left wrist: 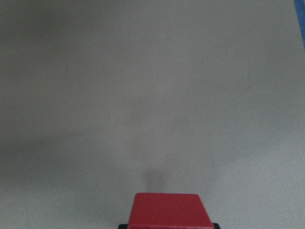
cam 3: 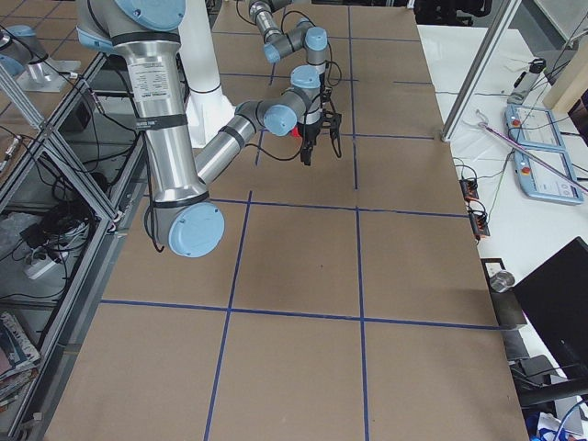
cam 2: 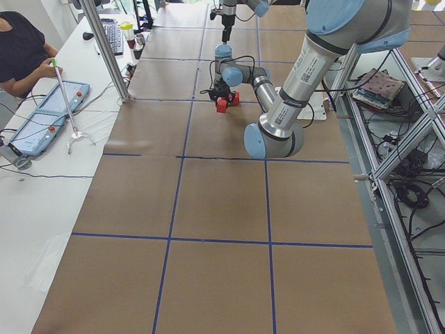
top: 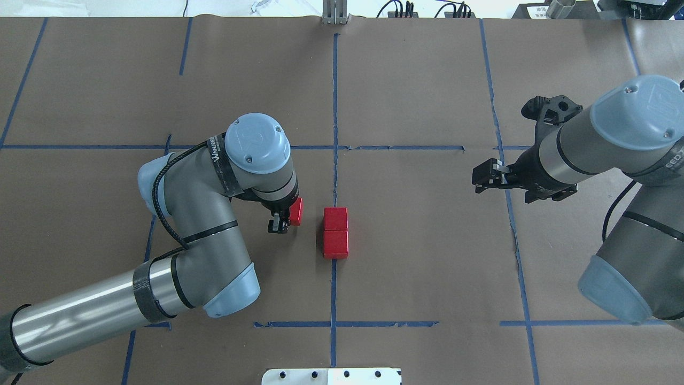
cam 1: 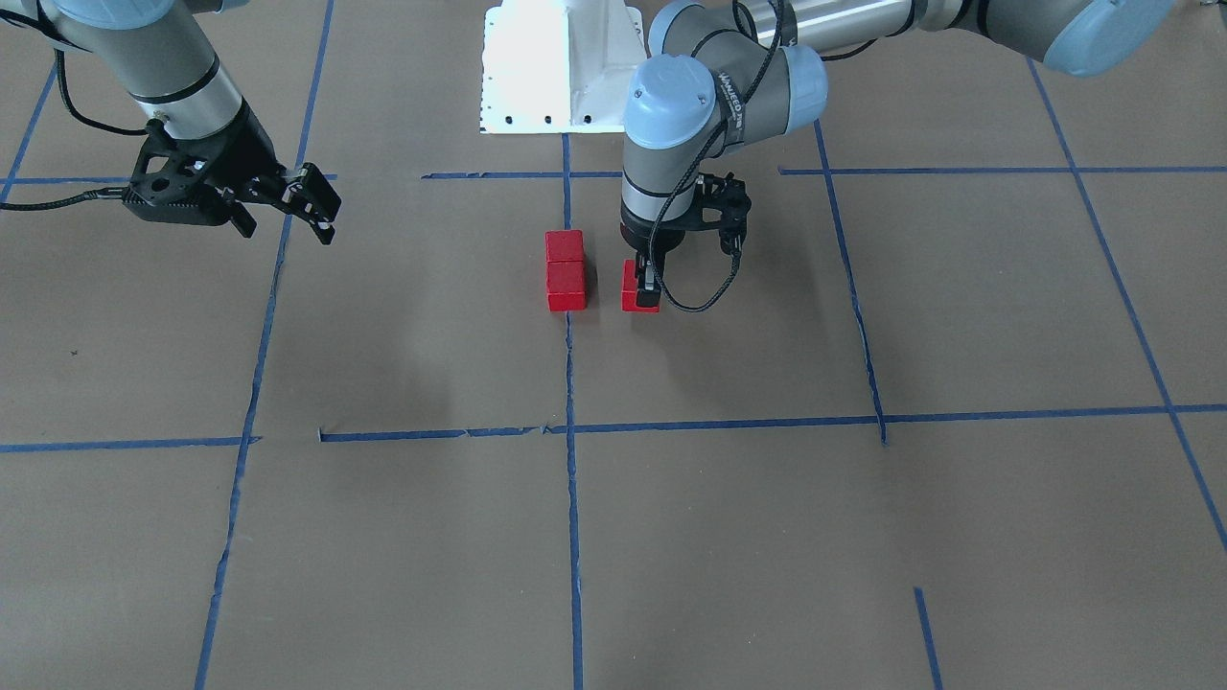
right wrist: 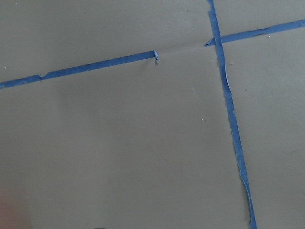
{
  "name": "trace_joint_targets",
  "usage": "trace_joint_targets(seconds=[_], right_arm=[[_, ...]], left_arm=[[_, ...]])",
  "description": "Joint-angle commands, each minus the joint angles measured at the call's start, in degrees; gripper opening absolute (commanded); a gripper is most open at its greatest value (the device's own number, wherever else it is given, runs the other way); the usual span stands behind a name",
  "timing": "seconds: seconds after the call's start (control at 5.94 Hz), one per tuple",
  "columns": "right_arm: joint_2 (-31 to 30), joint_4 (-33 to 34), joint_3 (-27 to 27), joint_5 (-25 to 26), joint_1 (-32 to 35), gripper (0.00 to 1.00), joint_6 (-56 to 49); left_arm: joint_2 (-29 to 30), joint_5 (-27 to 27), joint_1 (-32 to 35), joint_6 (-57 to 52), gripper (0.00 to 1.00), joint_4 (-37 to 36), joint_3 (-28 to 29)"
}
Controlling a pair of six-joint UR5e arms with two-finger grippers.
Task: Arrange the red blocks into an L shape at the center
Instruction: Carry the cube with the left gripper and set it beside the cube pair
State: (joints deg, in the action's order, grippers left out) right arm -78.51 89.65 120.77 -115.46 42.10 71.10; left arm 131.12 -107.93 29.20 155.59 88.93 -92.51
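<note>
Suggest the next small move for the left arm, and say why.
Probably slide the left end effector with its held block sideways until it touches the far block of the pair: it sits level with that one, but apart.

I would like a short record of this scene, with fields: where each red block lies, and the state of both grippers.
Pair: two red blocks touching end to end on the blue tape line.
Single: third red block beside the far one, with a gap between them.
Left arm: left gripper shut on the third red block.
Right arm: right gripper open, empty, off to the side.
L shape: not yet closed.
</note>
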Motion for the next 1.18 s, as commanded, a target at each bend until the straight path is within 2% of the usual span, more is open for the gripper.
trace_joint_targets(seconds=[0.0,0.34,1.01], right_arm=[[-0.3,0.0,0.1,0.1,-0.1,1.00,0.0],[-1.1,0.0,0.0,0.0,0.0,1.00,0.0],[-1.0,0.0,0.2,0.0,0.0,1.00,0.0]], left_arm=[[0.4,0.1,-1.4,5.6,0.04,0.6,0.5],[3.4,0.4,-2.0,8.3,0.04,1.4,4.8],[3.4,0.4,-2.4,9.1,0.04,2.6,4.9]])
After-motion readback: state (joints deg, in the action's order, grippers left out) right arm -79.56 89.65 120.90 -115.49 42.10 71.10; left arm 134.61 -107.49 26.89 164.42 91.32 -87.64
